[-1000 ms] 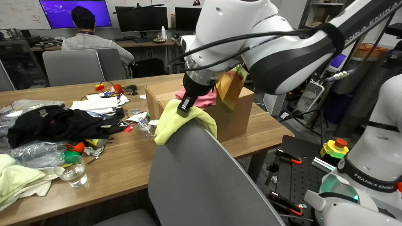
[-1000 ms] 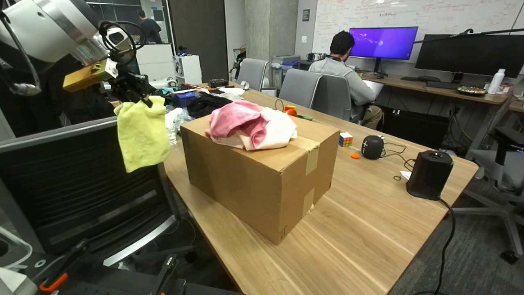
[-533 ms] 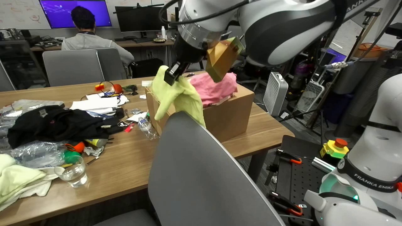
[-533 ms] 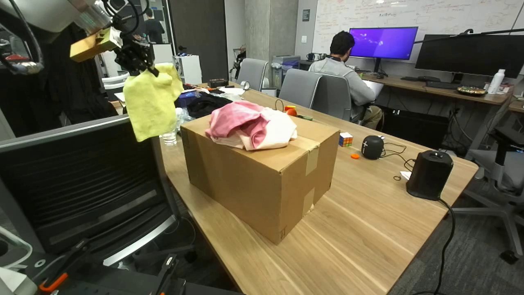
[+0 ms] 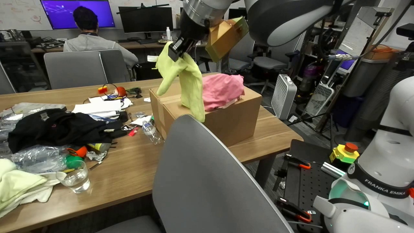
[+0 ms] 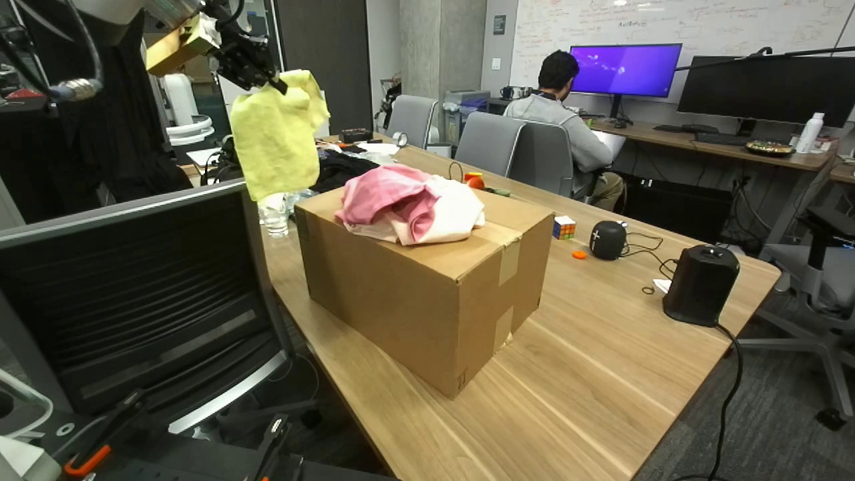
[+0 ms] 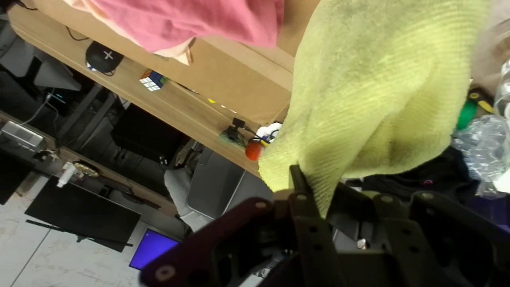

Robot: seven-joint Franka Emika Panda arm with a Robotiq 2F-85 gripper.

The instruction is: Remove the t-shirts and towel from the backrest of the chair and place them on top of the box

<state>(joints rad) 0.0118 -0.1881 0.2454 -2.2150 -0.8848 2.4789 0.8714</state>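
Yellow cloth (image 6: pixel 277 143), pinched by the end effector (image 7: pixel 320 187), hangs limp beneath it, lower edge near the top of the grey chair (image 5: pixel 207 184); contact unclear. Pink cloth (image 6: pixel 381 194) and peach cloth (image 6: pixel 457 207) lie heaped on the cardboard box (image 6: pixel 381 287), lower than the end effector. Desk (image 6: pixel 568 381) under box, lower again.

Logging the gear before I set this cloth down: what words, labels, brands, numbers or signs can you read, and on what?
"FRANKA EMIKA" on the dark band of the white robot body, in an exterior view.
"+" on the small black speaker, wrist view.
Too small or blurred to read: whiteboard writing, wall sign, the corner print on the box.
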